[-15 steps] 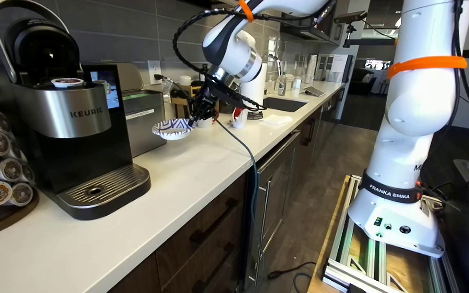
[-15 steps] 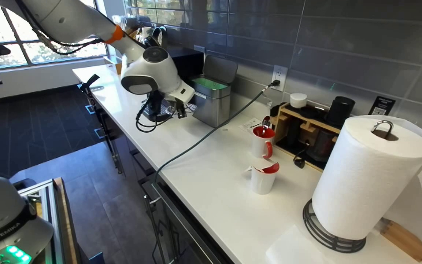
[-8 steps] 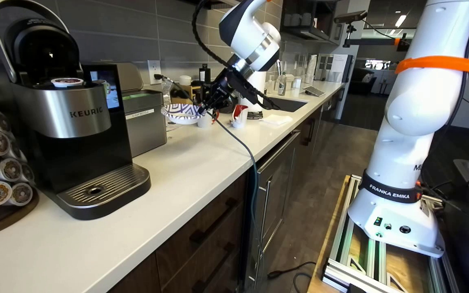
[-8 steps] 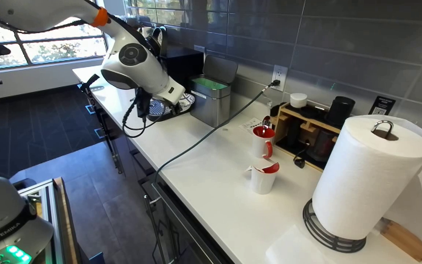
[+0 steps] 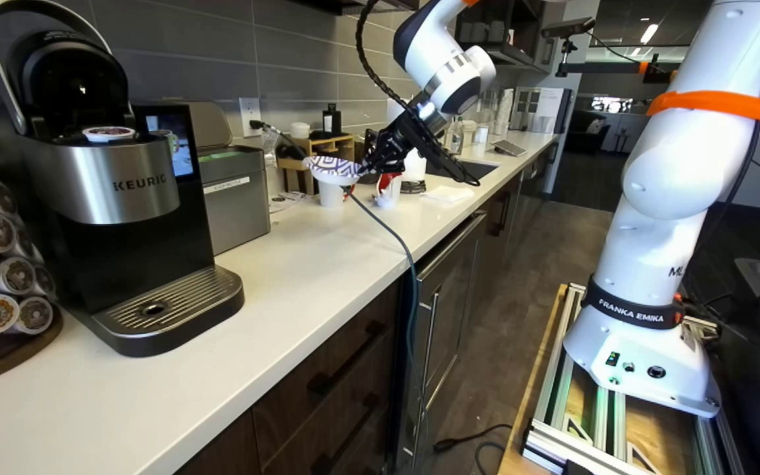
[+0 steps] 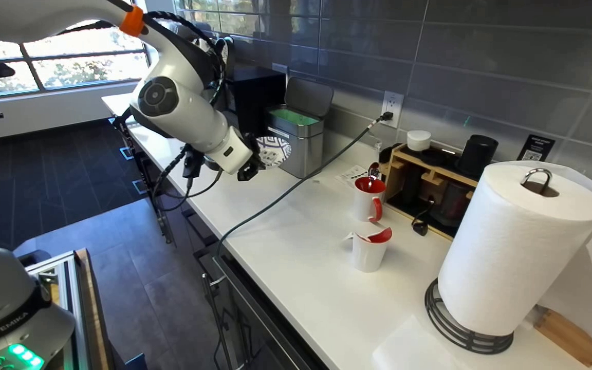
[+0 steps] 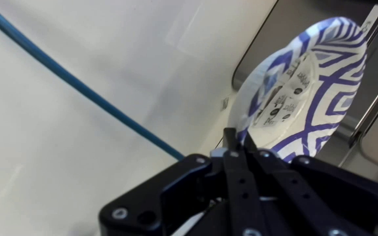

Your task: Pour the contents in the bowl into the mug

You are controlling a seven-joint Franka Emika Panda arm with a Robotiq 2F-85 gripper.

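The bowl [image 5: 336, 169], white with a blue pattern, is held in the air above the counter; it also shows in an exterior view [image 6: 274, 152]. My gripper [image 7: 240, 136] is shut on its rim in the wrist view. The bowl [image 7: 333, 95] tilts there, with small black print [image 7: 282, 105] inside. Two white mugs with red insides stand on the counter: a mug with a red handle [image 6: 367, 203], and a mug with something white at its rim [image 6: 369, 253]. Both also show in an exterior view, the handled mug [image 5: 331, 195] partly behind the bowl, the other mug [image 5: 388, 191] beside it.
A teal cable [image 6: 285, 195] crosses the counter between the gripper and the mugs. A metal bin [image 6: 298, 149] stands behind the bowl. A wooden organizer [image 6: 429, 180] and paper-towel roll [image 6: 522, 246] stand near the mugs. A coffee machine [image 5: 123, 185] stands on the counter.
My gripper has carried the bowl up and toward the mugs. The wrist has turned, and the bowl's patterned inside now faces the camera more in an exterior view. The mugs have not moved.
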